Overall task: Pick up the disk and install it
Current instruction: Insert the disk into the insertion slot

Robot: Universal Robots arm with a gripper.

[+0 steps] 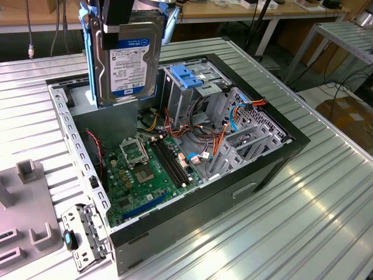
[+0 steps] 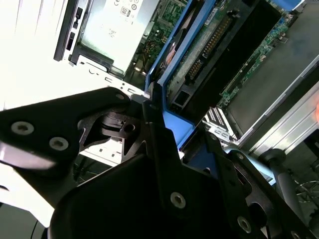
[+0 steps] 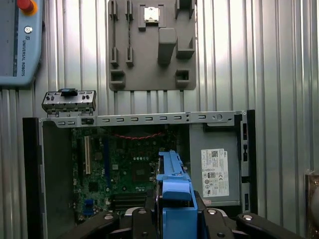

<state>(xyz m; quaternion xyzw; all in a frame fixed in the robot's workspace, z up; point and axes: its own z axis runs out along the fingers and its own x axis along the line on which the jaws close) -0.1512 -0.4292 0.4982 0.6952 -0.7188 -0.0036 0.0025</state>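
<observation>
Pick-up stage done, installation outstanding. Disk held upright, label side out, above the open computer case, over the end housing the grey power-supply box and clear of the motherboard on the case floor. Jaws pinching the disk from above across its thickness, judging by the suspended load. Drive cage inside the case, topped by a blue latch, not yet holding the disk. Case resting on the ribbed table

The tool holds the disk upright above the open computer case.
</observation>
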